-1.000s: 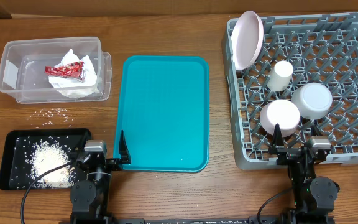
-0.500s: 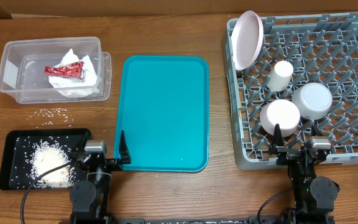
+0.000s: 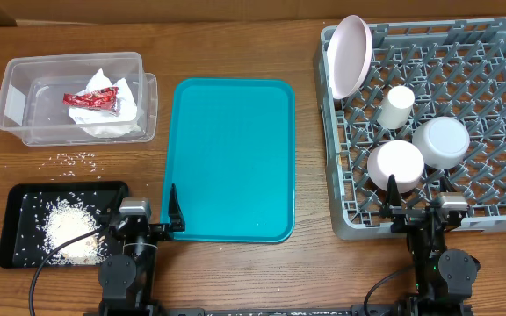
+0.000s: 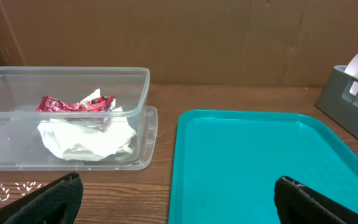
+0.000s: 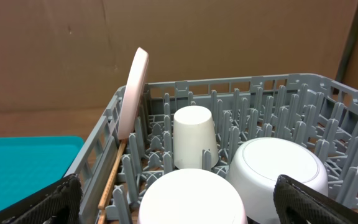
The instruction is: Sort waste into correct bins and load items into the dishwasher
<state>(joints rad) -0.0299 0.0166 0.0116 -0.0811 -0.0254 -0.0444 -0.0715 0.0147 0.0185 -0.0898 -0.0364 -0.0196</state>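
The clear tub (image 3: 25, 132) at the back left holds white napkins (image 3: 112, 118) and the red wrapper (image 3: 92, 98); they also show in the left wrist view, napkins (image 4: 86, 138) and wrapper (image 4: 73, 104). The black tray (image 3: 16, 206) holds a pile of rice (image 3: 67, 230); loose rice grains (image 3: 77, 159) lie on the table. The grey rack (image 3: 499, 88) holds the plate (image 3: 350, 54) on edge, the cup (image 3: 397, 107) and two upturned bowls (image 3: 396, 164) (image 3: 442, 140). My left gripper (image 3: 150, 219) is open and empty at the teal tray's front left corner. My right gripper (image 3: 418, 204) is open and empty at the rack's front edge.
The large teal tray (image 3: 232, 158) lies between the bins and the rack, with nothing on it. A cardboard wall stands behind the table (image 4: 197, 37). Both arm bases sit at the table's front edge.
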